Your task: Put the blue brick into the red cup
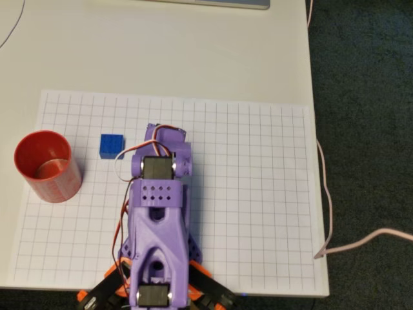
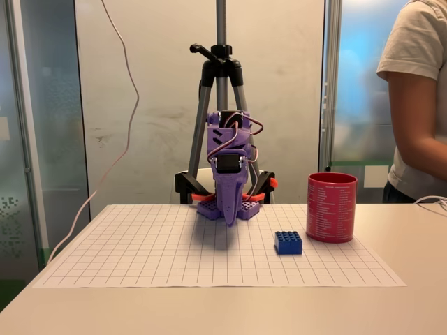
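Overhead view: my gripper (image 1: 162,132) sits folded at the front of the purple arm (image 1: 158,213), over the grid sheet (image 1: 258,194). The blue brick (image 1: 111,145) lies off to its 9 o'clock, near but clear of the arm, flat on the sheet. The red cup (image 1: 48,166) stands upright further out on the same side, roughly 8 o'clock from the brick, a gap between them.

Fixed view, from the front: gripper (image 2: 230,209) points down, tip hanging just above the sheet, holding nothing. Fingers look pressed together into one point, so I read it as closed.

Brick (image 2: 288,241) is at 3 o'clock from the tip here, cup (image 2: 332,207) just past it. Brick is near square, no real long axis, edges roughly aligned with the grid.

My call: nothing grasped yet. Next I need to swing sideways toward the brick, open up, then drop over it.
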Controlling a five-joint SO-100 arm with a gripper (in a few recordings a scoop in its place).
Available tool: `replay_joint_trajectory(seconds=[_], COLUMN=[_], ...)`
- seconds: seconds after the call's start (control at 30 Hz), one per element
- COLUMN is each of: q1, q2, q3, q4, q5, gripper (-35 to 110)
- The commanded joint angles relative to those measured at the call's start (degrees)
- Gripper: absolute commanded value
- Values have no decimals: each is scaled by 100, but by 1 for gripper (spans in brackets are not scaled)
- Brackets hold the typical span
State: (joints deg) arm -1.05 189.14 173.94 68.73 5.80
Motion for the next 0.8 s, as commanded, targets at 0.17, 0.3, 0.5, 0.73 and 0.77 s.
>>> replay_joint_trajectory(seconds=[0.17,0.3,0.5,0.73,0.77], q1=[325,773,1345,1538,1529], q2=[0,-773,-2892,-4957,-5159], q3=[-62,-677,-2610,-4983,-5379], q4=[9,-264,-237,668,967], q5=[-18,-114,-299,-923,-1020], gripper=[0,0,0,0,0])
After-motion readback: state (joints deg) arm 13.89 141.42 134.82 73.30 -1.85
